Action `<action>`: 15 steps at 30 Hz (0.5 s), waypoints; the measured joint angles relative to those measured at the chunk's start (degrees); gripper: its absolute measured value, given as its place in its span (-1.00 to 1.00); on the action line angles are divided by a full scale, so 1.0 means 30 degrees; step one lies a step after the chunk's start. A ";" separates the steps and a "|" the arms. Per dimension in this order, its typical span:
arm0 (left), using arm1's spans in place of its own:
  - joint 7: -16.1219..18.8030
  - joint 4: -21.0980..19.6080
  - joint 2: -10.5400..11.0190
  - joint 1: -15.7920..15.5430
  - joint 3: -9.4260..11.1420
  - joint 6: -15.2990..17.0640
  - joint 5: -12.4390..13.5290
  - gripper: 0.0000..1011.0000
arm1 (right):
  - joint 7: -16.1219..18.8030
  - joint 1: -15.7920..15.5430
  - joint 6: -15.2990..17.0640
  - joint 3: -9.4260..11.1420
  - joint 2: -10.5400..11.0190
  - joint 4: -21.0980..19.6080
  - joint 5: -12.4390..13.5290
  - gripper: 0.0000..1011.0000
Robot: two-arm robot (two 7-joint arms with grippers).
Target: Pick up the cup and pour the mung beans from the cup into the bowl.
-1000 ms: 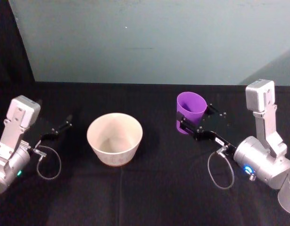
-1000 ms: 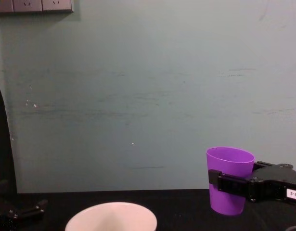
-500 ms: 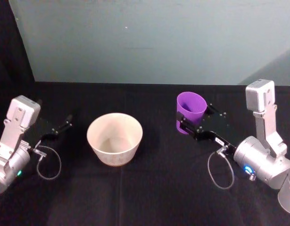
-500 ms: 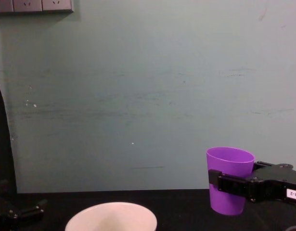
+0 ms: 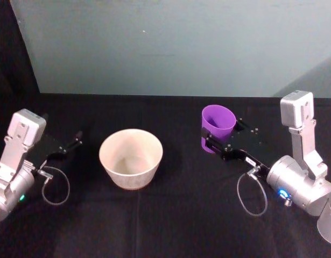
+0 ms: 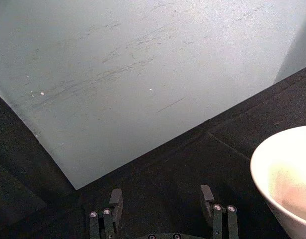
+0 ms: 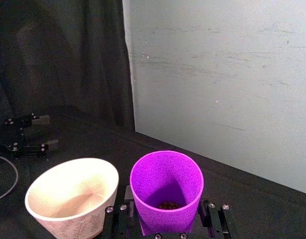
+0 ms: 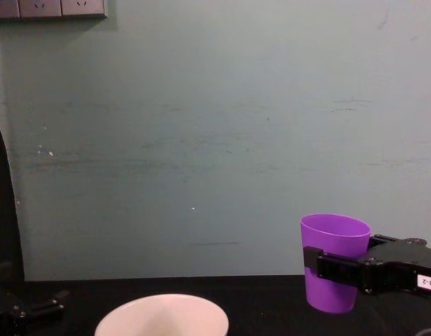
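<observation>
1. Head view: my right gripper [image 5: 223, 134] pinches the purple cup [image 5: 218, 121], which is upright and well to the right of the bowl [image 5: 131, 161] on the black table [image 5: 170, 215]. My left gripper [image 5: 68, 145] hangs left of the bowl.
2. Left wrist view: my left jaws stand spread, holding nothing, near the bowl's rim.
3. Right wrist view: mung beans [image 7: 166, 204] lie in the cup's bottom.
4. Chest view: the cup is upright between my right fingers.

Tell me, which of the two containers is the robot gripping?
The small purple plastic cup, clamped upright in the right tool; the wide pale bowl stands free beside it.
</observation>
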 joint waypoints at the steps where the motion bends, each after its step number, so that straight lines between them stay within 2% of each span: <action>1: 0.0000 0.0001 0.0000 0.0000 0.0000 0.0000 -0.0001 1.00 | -0.0001 0.0000 0.0000 0.0001 0.0001 0.0000 0.0000 0.45; 8: 0.0001 0.0001 0.0000 0.0000 0.0000 -0.0001 -0.0001 1.00 | -0.0001 0.0022 0.0002 -0.0017 0.0001 0.0005 -0.0001 0.45; 15: 0.0000 0.0002 0.0000 0.0000 -0.0001 0.0000 0.0000 1.00 | 0.0229 0.1400 0.0297 -0.0997 -0.0284 0.0823 -0.0675 0.45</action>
